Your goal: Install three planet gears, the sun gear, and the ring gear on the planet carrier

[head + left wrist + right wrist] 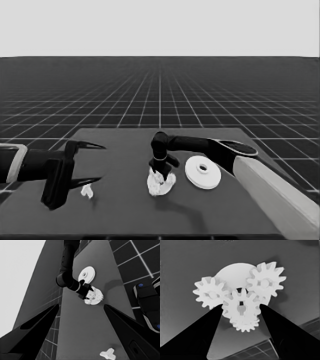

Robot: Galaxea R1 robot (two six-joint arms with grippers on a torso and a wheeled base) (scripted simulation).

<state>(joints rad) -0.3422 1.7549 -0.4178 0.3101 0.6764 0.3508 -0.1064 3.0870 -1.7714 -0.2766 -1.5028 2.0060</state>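
**Right gripper pinching a gear over the smaller round part**

The right gripper (161,172) is reaching in from the right side and pointing down over the middle of the table (120,210). In its wrist view, its two fingers (216,315) are pressing against either side of a small toothed gear (241,307), so it is gripping that gear. The gear is sitting over the centre of the smaller round part (233,272), whose pale face is showing behind it.

Two more gears are sitting on that smaller round part, one (211,295) to one side of the gripped gear and one (266,282) to the other, their teeth close to or touching it. A fourth gear (245,326) is peeking out from beneath the gripped one.

In the head view, this cluster (161,184) is lying just beside the larger round part (202,172), which is resting flat on the table to its right, with a raised hub and hole.

The left gripper (85,162) is waiting over the left end of the table, its fingers spread wide and holding nothing. A thin white piece (87,191) is lying on the table under it.
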